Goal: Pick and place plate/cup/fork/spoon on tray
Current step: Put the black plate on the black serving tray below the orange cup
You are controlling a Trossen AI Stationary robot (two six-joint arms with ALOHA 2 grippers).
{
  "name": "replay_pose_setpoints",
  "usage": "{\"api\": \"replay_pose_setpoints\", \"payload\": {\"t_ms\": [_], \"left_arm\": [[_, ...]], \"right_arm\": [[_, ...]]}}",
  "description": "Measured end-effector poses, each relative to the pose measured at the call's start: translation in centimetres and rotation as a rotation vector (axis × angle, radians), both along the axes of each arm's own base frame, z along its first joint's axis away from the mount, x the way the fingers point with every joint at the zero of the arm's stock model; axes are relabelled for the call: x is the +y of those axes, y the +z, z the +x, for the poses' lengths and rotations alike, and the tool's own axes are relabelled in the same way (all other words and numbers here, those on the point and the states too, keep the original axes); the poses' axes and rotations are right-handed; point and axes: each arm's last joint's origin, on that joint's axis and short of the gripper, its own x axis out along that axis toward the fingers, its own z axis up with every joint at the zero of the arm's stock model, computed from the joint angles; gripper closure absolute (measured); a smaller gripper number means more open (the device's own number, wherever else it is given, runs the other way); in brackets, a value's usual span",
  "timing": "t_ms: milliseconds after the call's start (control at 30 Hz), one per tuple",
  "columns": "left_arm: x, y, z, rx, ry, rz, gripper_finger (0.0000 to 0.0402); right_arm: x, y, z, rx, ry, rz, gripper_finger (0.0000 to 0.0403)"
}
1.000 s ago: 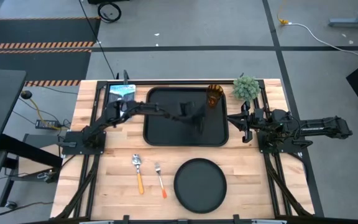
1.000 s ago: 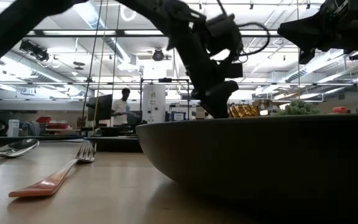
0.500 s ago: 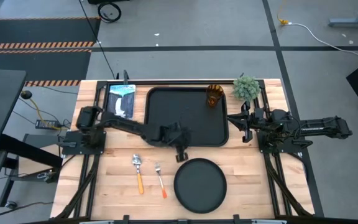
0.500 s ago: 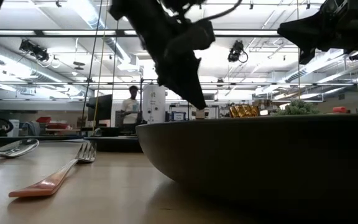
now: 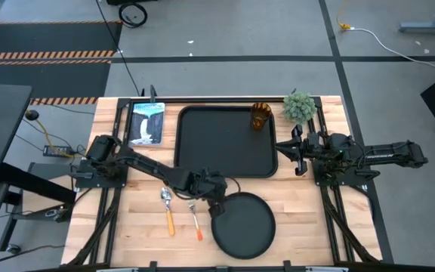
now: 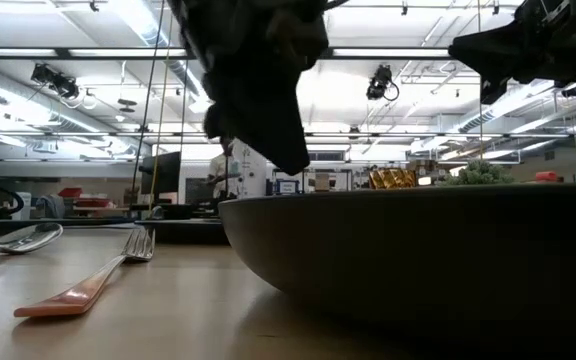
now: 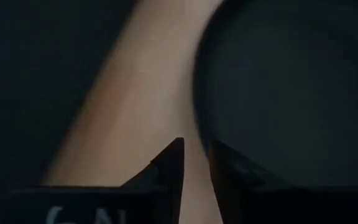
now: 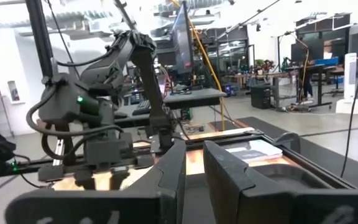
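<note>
The round black plate [image 5: 244, 223] lies flat on the wooden table near its front edge; it fills the lower right of the low view [image 6: 418, 250]. My left gripper [image 5: 216, 200] hangs just above the plate's far-left rim [image 7: 199, 112], its fingers a narrow gap apart and empty [image 7: 195, 162]. The amber cup [image 5: 260, 115] stands in the far right corner of the black tray [image 5: 225, 143]. The fork [image 5: 195, 217] and the spoon [image 5: 168, 208] lie on the table left of the plate. My right gripper [image 5: 282, 155] waits beside the tray's right edge, its fingers a narrow gap apart [image 8: 194, 155].
A small green plant [image 5: 298, 106] stands at the far right corner of the table, next to the cup. A printed booklet [image 5: 147, 121] lies left of the tray. Bare wood shows between the tray and the plate. A person shows far off in the room.
My left gripper has left the cup standing on the tray. It has swung toward the table's near edge, across the tray, and come down at the plate's far-left rim. The cup, the plate and the cutlery have stayed where they were.
</note>
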Motion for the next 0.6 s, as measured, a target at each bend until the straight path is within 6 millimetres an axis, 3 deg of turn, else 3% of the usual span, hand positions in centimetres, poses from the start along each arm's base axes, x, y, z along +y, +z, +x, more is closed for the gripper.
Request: {"api": "replay_pose_setpoints", "payload": {"t_ms": [333,600], "left_arm": [[-0.26,-0.03,-0.05,-0.004,0.22,-0.176,0.0277],[-0.54,0.15,0.14,-0.033,0.241,-0.21,0.0218]], "right_arm": [[0.0,0.23,-0.05,-0.022,-0.008,-0.029,0.0339],[-0.01,0.24,-0.05,-0.022,-0.012,-0.035,0.0339]]}}
